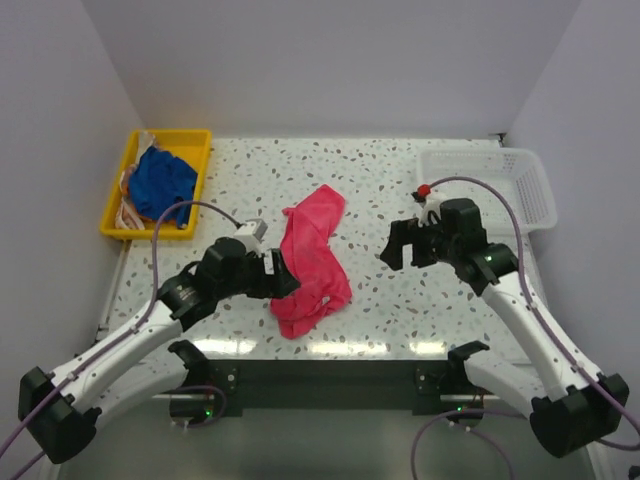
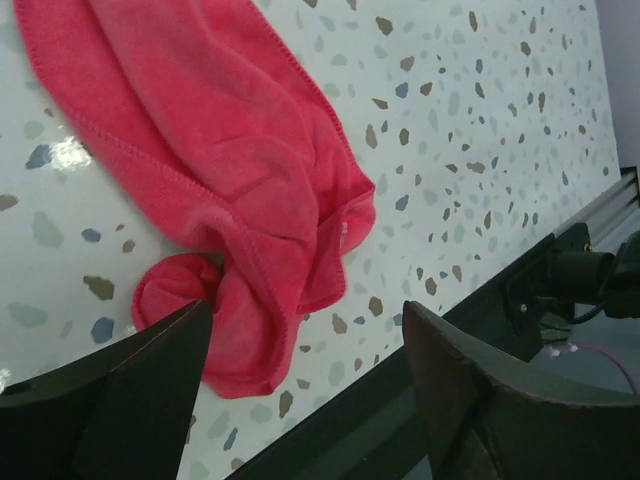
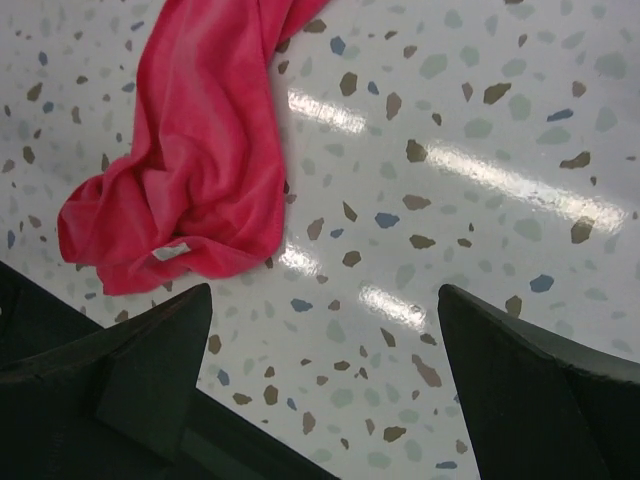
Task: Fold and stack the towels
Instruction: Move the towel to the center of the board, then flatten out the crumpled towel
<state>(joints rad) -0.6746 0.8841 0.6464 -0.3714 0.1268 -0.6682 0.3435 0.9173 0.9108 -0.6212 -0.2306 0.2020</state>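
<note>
**A:** Where is the pink towel?

**B:** The pink towel [image 1: 312,262] lies crumpled in the middle of the bench [image 1: 420,175]. It is 1 long strip running from the far side toward the near edge, bunched thickest at its near end. It is not folded.

**A:** And the left jaws?

**B:** The left jaws stand wide apart just left of the towel's near end. In the left wrist view that bunched end shows in the gap between the 2 fingers [image 2: 140,400]. Neither finger pinches it, so nothing is held. Whether a finger brushes the cloth, I cannot tell.

**A:** The right side?

**B:** The right jaws are spread fully and empty, over bare speckled bench to the right of the towel and apart from it. The right wrist view shows 1 bunched end of the towel with a small white tag [image 3: 170,252].

**A:** Any other towels?

**B:** 1 blue towel [image 1: 163,180] is heaped in the yellow tray [image 1: 178,134] at the far left corner. Some lighter cloth [image 1: 128,205] peeks out at the tray's left side; I cannot tell which it is. A white mesh basket [image 1: 535,190] sits at the far right.
</note>
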